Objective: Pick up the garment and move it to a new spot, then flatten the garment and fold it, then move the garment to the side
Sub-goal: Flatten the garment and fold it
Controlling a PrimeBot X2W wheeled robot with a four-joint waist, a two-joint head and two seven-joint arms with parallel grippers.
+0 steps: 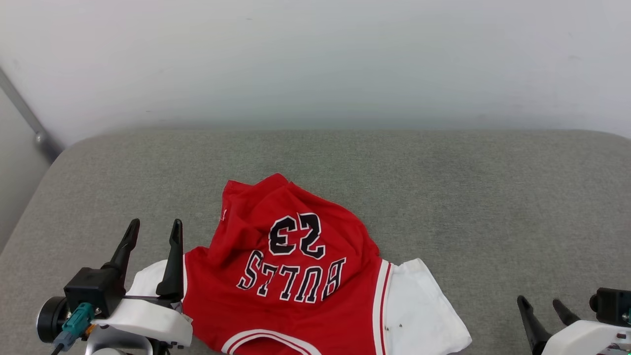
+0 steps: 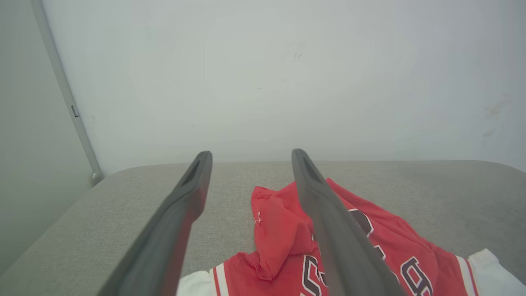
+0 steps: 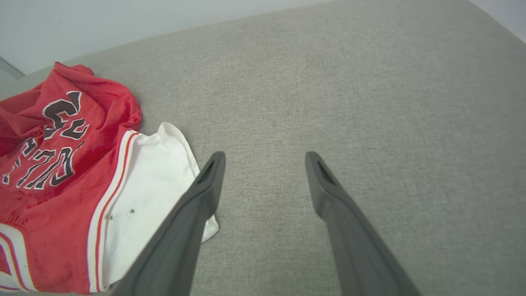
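Item: red soft-fabric jersey shirt with white sleeves and black "BULLS 23" print (image 1: pixel 291 276), rumpled at the near edge of the grey upholstered cushion (image 1: pixel 443 187); my left gripper (image 1: pixel 155 223) above one sleeve and my right gripper (image 1: pixel 539 301) near the other both gape empty, presumably poised for pickup.

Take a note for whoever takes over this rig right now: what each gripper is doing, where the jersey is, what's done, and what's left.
Left gripper: open, empty, above the left-side white sleeve; it does not touch it.
Right gripper: open, empty, over the bare grey cushion, beside the right-side white sleeve and apart from it.
Jersey: on the cushion close to the robot, print up, red body bunched and rumpled.
Done: no flattening or folding shows. I cannot tell whether it was already moved.
Left: grasp it, spread it flat, fold it, move it aside.
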